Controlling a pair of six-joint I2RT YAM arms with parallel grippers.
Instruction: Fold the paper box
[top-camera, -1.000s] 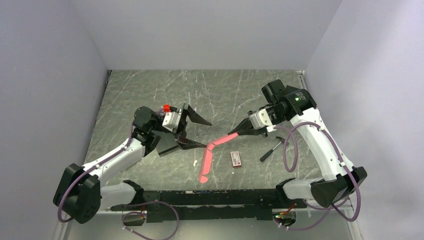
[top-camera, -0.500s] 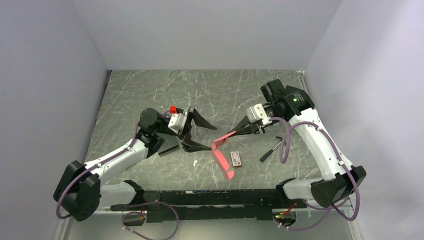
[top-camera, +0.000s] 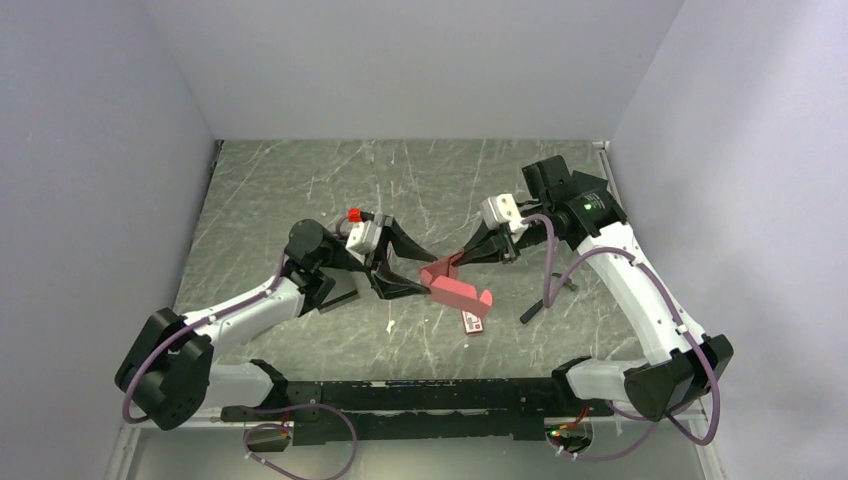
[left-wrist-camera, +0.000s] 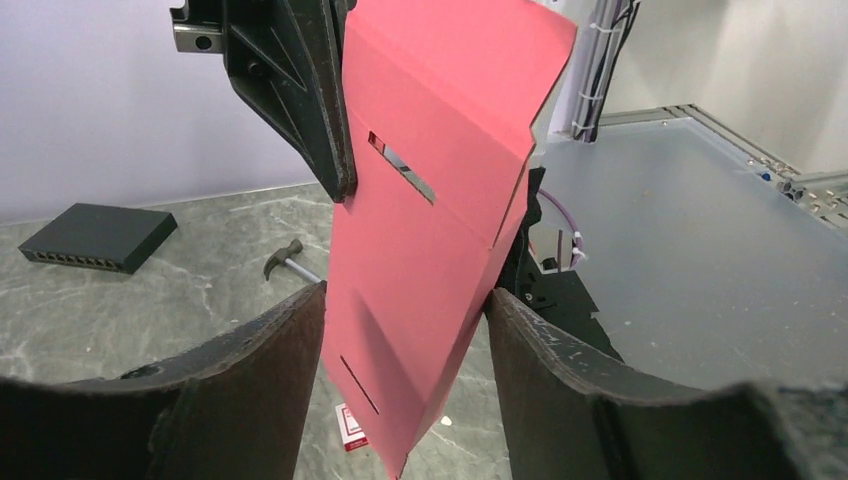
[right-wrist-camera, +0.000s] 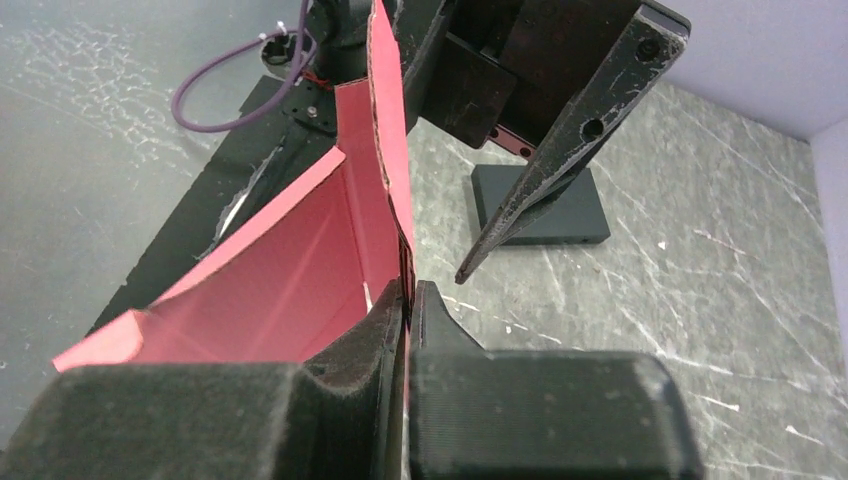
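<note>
Since a second ago the paper box has gone from a long strip drooping toward the near edge to a bent trough lifted mid-table, and the left gripper has slid in around it. The right gripper is pinched tight on the box's far flap, holding it up. Left jaws are apart, straddling the sheet across its width. Hard to say from the wrist view if the fingers actually touch its edges. The long axis runs straight out ahead of the left gripper, so I'd guess that arm squeezes the walls in next.
</note>
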